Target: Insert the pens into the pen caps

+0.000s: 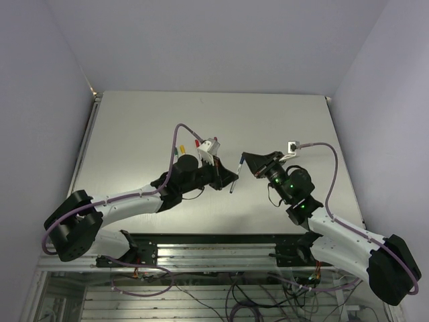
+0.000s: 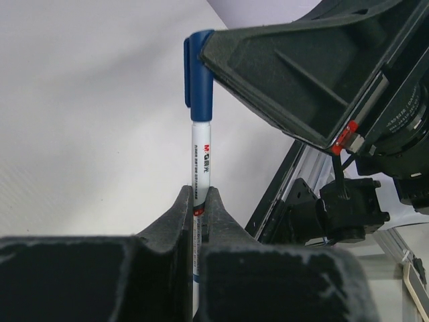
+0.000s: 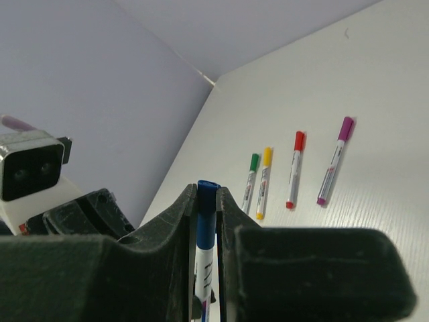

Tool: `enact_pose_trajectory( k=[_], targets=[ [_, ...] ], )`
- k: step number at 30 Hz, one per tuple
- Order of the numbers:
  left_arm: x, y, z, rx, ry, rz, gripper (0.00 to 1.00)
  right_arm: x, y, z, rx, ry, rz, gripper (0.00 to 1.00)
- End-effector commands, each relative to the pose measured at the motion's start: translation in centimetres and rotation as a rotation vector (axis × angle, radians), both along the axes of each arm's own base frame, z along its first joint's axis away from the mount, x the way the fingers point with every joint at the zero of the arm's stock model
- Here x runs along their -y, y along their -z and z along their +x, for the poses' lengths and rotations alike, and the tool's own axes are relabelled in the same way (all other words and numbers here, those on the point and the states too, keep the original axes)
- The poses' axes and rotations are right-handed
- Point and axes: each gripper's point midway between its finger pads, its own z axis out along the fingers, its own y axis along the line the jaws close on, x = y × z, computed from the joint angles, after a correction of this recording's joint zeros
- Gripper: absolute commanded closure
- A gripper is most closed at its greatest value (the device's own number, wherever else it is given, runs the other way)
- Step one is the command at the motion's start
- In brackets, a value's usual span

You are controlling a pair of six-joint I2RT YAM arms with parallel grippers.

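Our left gripper (image 2: 199,196) pinches the white pen (image 2: 202,154) by its barrel, while our right gripper (image 3: 206,194) clamps the blue cap (image 3: 206,216) seated on its tip. Beyond them we see four capped pens (image 3: 295,168) lying side by side on the table (image 3: 375,80).

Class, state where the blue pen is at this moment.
Top view: the blue pen sits mid-scene, its barrel gripped by the left claw and its blue cap by the right claw.

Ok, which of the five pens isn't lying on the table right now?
The blue pen: the left gripper and right gripper hold it up, while the green, yellow, red and purple pens lie on the table.
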Motion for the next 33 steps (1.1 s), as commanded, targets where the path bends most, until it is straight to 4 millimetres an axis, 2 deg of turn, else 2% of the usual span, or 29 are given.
enact_pose_trajectory(
  k=[1,12,25,30,33],
  targets=[
    [-0.4,-3.6,1.1,0.069,-0.064,-0.129,0.93,-1.3,2.0,-1.4,-0.054,-0.1,-0.048,1.0],
    [-1.7,-5.3,2.9,0.128,-0.182,-0.148,0.93,-3.6,6.2,-3.1,-0.164,-0.234,-0.204,1.0],
    [-3.5,-8.7,6.0,0.203,-0.294,-0.184,0.93,-5.7,10.9,-5.6,-0.29,-0.315,-0.363,1.0],
    [-3.4,-9.4,5.9,0.209,-0.275,-0.204,0.93,-6.1,12.2,-6.0,-0.325,-0.324,-0.396,1.0],
    [-3.3,-8.9,5.7,0.198,-0.262,-0.2,0.93,-6.1,12.4,-5.6,-0.324,-0.307,-0.408,1.0]
  ],
)
